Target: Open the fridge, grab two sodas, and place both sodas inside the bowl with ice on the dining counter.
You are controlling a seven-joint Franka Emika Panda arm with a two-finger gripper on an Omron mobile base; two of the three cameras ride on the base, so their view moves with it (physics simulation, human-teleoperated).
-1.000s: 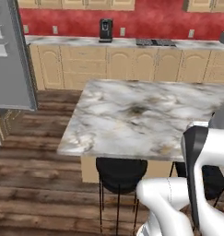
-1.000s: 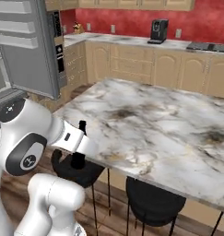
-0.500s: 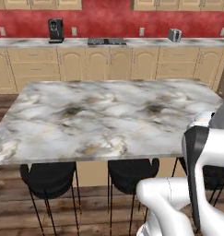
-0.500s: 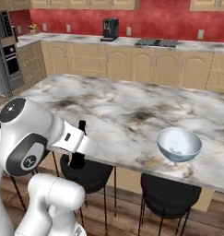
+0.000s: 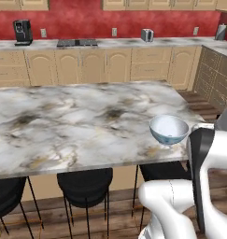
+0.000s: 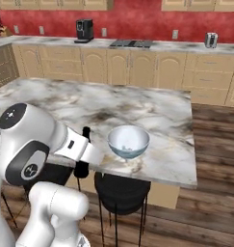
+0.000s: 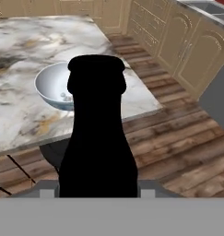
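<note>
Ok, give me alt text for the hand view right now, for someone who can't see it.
A dark soda bottle stands upright in the foreground, seen as a black silhouette. Behind it, the pale bowl with ice sits near the edge of the marble dining counter. Wooden floor and tan cabinets lie beyond.

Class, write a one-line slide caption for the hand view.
Dark soda bottle held upright in the jaws, with the bowl waiting near the marble dining counter's edge beyond it.

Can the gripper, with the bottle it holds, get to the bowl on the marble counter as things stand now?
Probably yes. The gripper, shut on the dark bottle, hangs beside the dining counter edge, close to the bowl. Nothing stands between them, though the bottle must rise above the rim.
</note>
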